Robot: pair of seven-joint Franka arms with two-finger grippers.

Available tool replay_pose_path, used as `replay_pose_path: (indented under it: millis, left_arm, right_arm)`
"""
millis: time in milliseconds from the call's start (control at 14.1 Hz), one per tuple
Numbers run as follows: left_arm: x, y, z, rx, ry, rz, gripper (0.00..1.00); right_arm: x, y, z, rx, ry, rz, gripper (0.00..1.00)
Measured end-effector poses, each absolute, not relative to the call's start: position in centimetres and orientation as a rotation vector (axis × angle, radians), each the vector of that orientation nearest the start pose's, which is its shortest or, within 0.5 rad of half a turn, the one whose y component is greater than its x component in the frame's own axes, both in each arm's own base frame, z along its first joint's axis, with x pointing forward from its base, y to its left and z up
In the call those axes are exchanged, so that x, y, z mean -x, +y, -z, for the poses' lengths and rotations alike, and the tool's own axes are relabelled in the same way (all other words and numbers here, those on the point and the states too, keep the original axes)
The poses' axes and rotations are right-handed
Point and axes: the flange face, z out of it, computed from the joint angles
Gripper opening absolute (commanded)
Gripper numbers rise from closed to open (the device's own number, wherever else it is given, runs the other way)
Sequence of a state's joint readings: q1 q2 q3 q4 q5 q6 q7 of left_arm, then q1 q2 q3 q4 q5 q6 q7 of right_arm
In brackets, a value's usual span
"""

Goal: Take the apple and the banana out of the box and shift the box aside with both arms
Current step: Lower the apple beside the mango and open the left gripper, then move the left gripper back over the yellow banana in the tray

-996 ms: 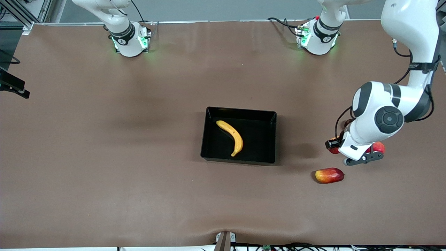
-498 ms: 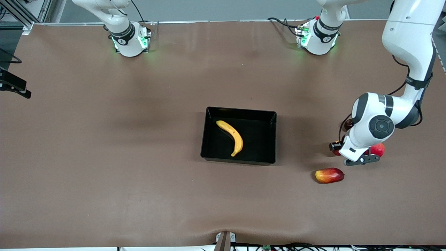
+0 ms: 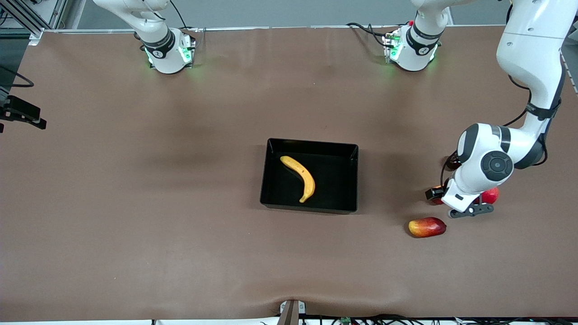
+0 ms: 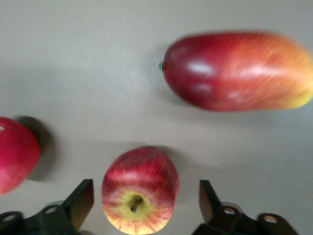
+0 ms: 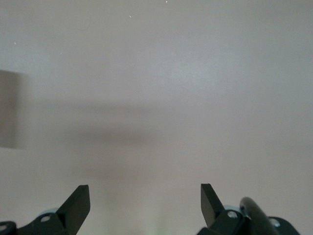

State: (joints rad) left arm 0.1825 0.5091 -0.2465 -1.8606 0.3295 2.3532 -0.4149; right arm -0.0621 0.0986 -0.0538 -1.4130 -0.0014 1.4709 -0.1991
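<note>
Nearest the front camera, toward the left arm's end of the tabletop [image 3: 135, 234], lies an oblong red-and-yellow mango [image 3: 426, 227] on its side, touching nothing. Just farther from the camera than the mango, the left end effector [image 4: 142, 200] hangs low over a small cluster of fruit, with the left arm's wrist covering most of that cluster in the front view. The left wrist view shows its fingers [image 4: 80, 203] spread wide apart, one on each side of the small red apple [image 4: 140, 190]; neither finger touches it. The apple rests on the tabletop with its yellowish stem end turned toward the wrist camera. Beside the apple, clear of it and outside one finger, sits a larger plain red round fruit [image 4: 17, 154], partly cut off at the frame edge. The mango lies a little apart from the apple in the same view. In the front view a red fruit [image 3: 490, 195] peeks out from under the wrist, and which of the two it is cannot be told there.

Farther on, near the middle of the tabletop and well apart from the fruit cluster, stands the black box [image 3: 343, 151]. The banana [image 3: 301, 177] lies inside it, curved, toward the right arm's end of the box.

The right end effector [image 5: 145, 203] waits over bare tabletop, fingers held wide apart and gripping nothing; the right arm's base and fingers show in the front view
</note>
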Motion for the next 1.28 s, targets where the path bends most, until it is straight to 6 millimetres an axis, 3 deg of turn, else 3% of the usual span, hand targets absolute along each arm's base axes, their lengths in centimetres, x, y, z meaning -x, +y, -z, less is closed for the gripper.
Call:
replay_pose_path:
  millis: [213, 427, 569, 782, 924, 1280]
  left_arm:
    - [-64.1, -6.3, -32.7, 3.027, -0.211, 0.129, 1.0]
    - [-62.4, -15.2, -39.1, 3.055, -0.271, 0.107, 1.0]
    - [-60.6, -22.1, -40.7, 3.09, -0.298, 0.117, 1.0]
    - [-57.4, -31.9, -39.6, 3.136, -0.19, 0.088, 1.0]
    - [-56.0, -37.0, -37.6, 3.15, -0.095, 0.059, 1.0]
    - [-55.6, -44.6, -30.8, 3.161, -0.047, 0.049, 1.0]
  right_arm:
    - [-57.7, -6.6, -63.3, 3.143, -0.13, -0.028, 1.0]
    - [-58.1, -6.3, -62.6, 3.142, -0.14, -0.038, 1.0]
    - [-58.4, -6.4, -61.9, 3.14, -0.137, -0.06, 1.0]
    - [-59.1, -6.6, -60.9, 3.141, -0.133, -0.063, 1.0]
    - [-60.2, -6.8, -61.1, 3.154, -0.132, 0.046, 1.0]
    - [-62.1, -5.9, -60.2, 3.158, -0.168, 0.16, 1.0]
